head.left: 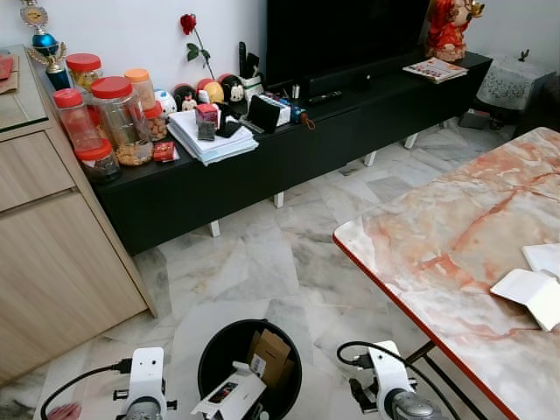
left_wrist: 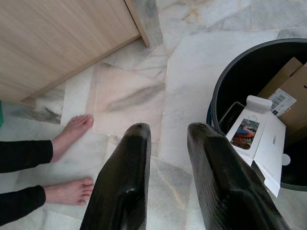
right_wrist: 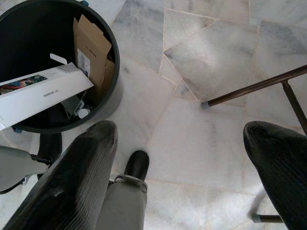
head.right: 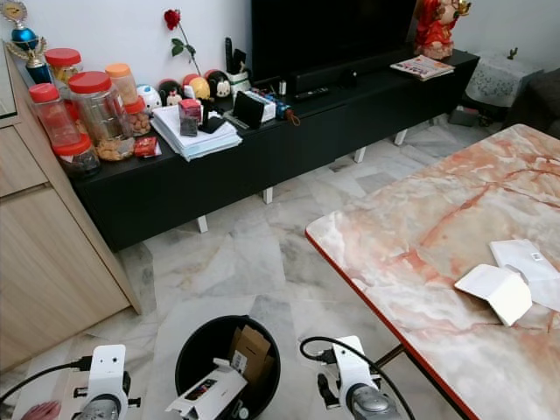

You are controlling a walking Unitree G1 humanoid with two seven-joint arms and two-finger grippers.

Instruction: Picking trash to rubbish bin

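A black round rubbish bin point(head.left: 210, 354) stands on the marble floor right in front of me, between my two arms. A brown cardboard box point(head.left: 269, 353) and a white phone box point(left_wrist: 256, 136) lie in the bin. My left gripper point(left_wrist: 168, 129) hangs over the floor beside the bin, open by a narrow gap with nothing between its fingers. On the bin's other side, my right gripper point(right_wrist: 180, 134) is wide open and empty above the floor. White folded paper boxes point(head.right: 494, 290) lie on the marble table point(head.right: 420, 227) at my right.
A person's bare feet point(left_wrist: 72, 129) stand on the floor close to my left gripper. A wooden cabinet point(head.left: 52, 254) is at the left. A black TV console point(head.left: 262, 166) with jars and papers runs along the far wall. A table leg point(right_wrist: 254, 86) is near my right gripper.
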